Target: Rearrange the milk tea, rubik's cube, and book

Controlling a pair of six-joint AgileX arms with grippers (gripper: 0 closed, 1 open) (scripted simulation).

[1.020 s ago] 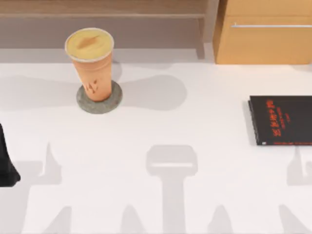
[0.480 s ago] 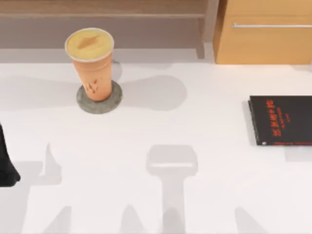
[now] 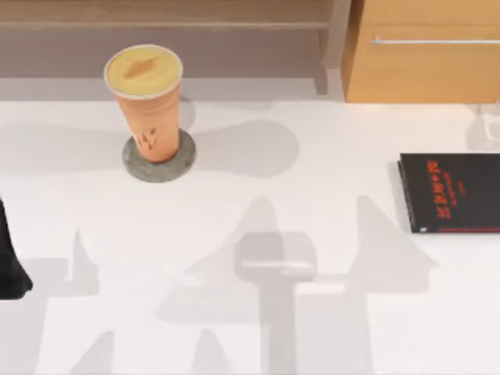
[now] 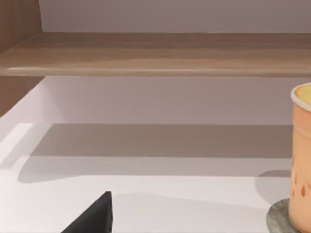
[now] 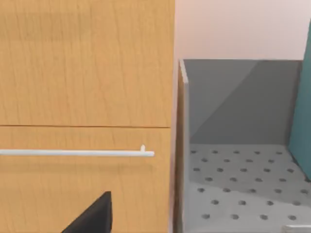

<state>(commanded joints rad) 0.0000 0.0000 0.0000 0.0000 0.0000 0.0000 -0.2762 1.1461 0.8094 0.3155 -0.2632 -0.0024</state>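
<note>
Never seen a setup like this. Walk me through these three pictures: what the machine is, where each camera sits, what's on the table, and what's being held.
This is a simulated two-armed AgileX robot at a white table. One camera looks down from above; one rides on each wrist. From above, the milk tea stands on a grey coaster at back left, and a thin black book lies at the right. The left arm is at the left edge. The left wrist camera faces a wooden shelf. The right wrist camera faces a wooden cabinet and a grey perforated bin. Nothing is visibly held.

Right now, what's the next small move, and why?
Probably ease the right arm on toward the grey perforated bin beside the wooden cabinet: its wrist view faces a teal-blue book edge standing there, while the tall orange-tan milk tea cup already rests on its grey round coaster.
</note>
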